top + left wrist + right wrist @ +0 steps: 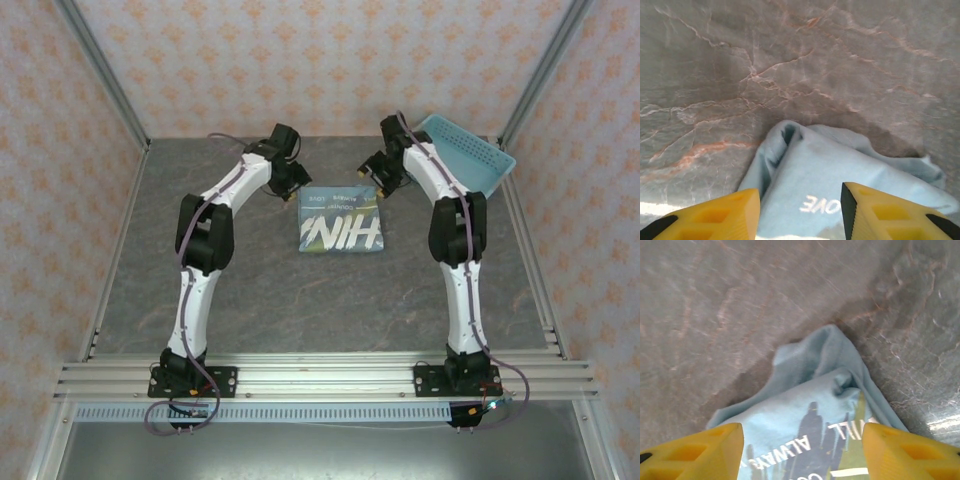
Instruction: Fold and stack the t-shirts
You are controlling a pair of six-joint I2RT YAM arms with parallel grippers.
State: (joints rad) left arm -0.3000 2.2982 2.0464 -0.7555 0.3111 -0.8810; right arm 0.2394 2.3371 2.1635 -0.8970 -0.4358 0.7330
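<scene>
My left pincer point(292, 190) hangs over the far left corner of the folded light teal-blue cloth t-shirt point(341, 222), and my right pincer point(378, 185) hangs over its far right corner. The shirt lies as a flat, roughly square packet in the middle of the grey marbled table point(250, 300), bold white lettering face up, between my two arms. Through my left wrist camera I see my yellow plastic fingers point(715, 215) spread wide with nothing clamped between them; a rumpled corner of the shirt with small white letters sits below the gap. My right wrist camera shows much the same: its yellow fingers point(700, 450) stand well apart and grip nothing, with a corner of cloth bearing dark printed figures and white words beneath them. Whether any fingertip touches the cloth I cannot tell. A rigid light-blue plastic lattice basket point(470, 150) sits in the table's far right corner, behind my right arm, apart from the shirt.
</scene>
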